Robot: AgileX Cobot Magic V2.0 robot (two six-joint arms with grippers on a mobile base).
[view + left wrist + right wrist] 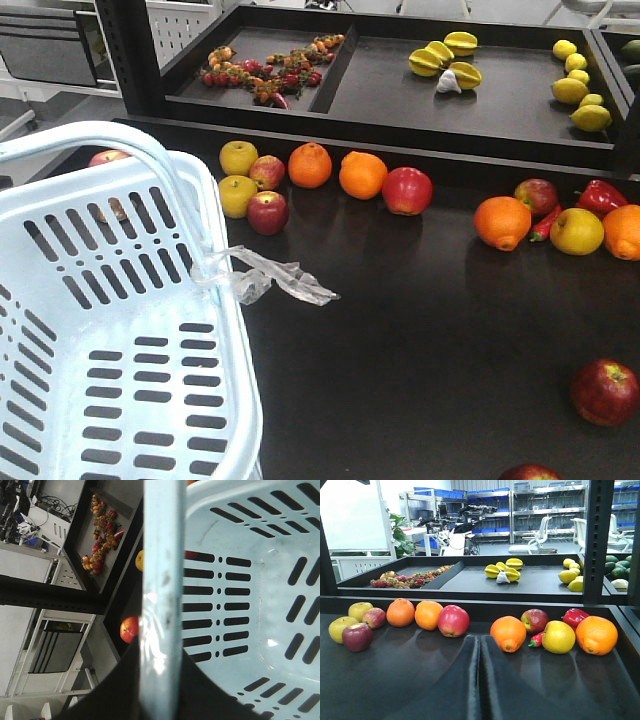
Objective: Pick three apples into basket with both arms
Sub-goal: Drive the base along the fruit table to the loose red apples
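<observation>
Right gripper (480, 680), closed tight and empty, could nudge the apple (453, 620) ahead-left rolling unless opened; left gripper (162, 690) clasps basket handle (161, 580).

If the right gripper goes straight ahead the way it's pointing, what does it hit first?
Probably no fruit: the right gripper points into the gap between the red apple and the nearest orange, so the black shelf front behind them comes first. Depth is unclear; it might graze that orange.

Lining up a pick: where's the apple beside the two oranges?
Front view: the apple sits centre of the back row, immediately right of the two oranges.
</observation>
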